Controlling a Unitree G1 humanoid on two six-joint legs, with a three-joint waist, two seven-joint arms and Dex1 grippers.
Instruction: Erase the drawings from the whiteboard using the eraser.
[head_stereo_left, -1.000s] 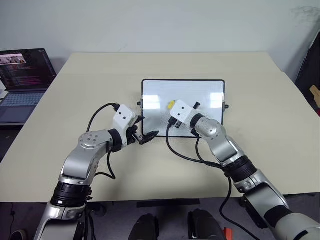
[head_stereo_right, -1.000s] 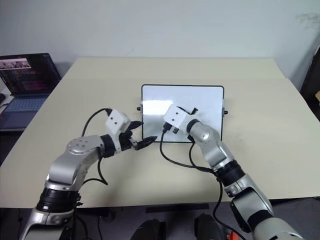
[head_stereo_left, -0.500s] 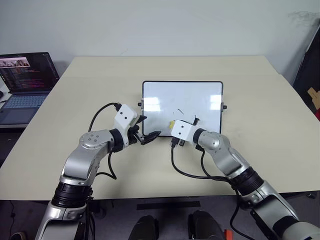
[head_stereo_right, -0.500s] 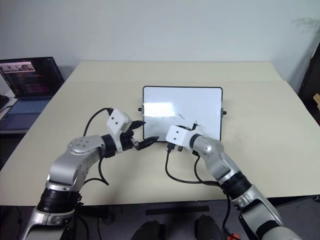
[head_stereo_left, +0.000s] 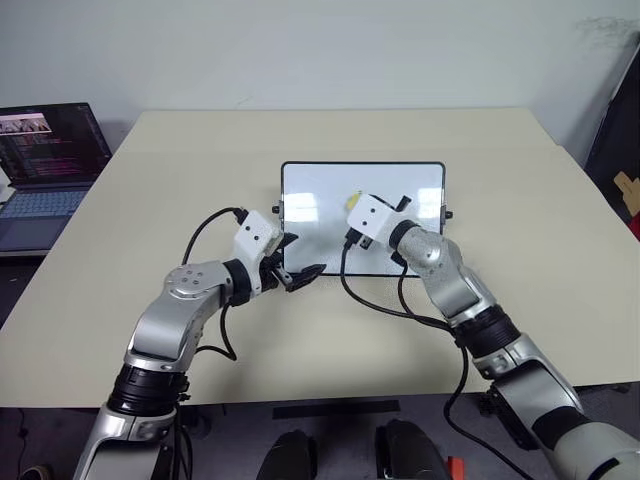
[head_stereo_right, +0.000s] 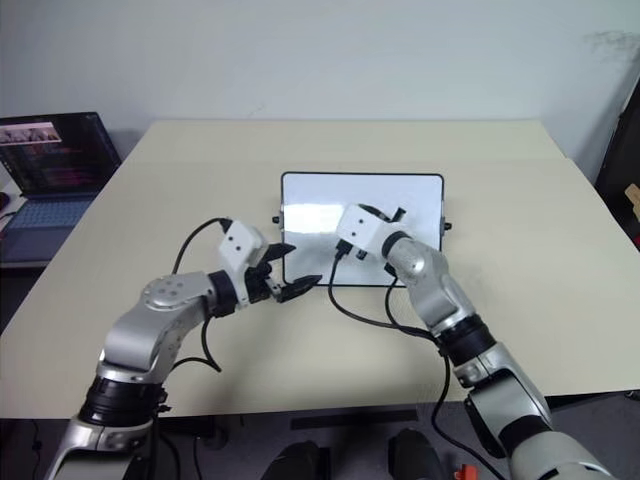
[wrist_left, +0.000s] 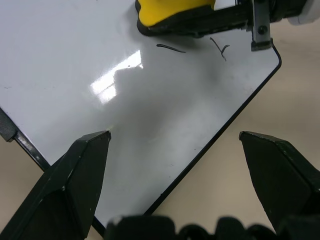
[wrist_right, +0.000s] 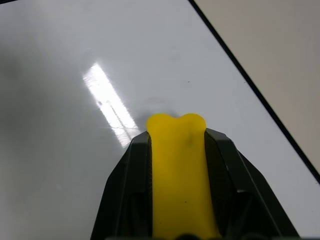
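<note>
Right end effector (wrist_right: 177, 150) is closed on the eraser (wrist_right: 177, 170) — a light, slightly soft block, gripped by its sides — over the slippery whiteboard (head_stereo_left: 320, 190); left end effector (wrist_left: 175, 150) stands open.

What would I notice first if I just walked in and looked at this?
Probably the glossy whiteboard in the middle of the tan table, with the right tool pinching a bright yellow eraser over it. Two thin black drawings sit on the board right beside the eraser. The left tool waits open at the board's near edge.
</note>
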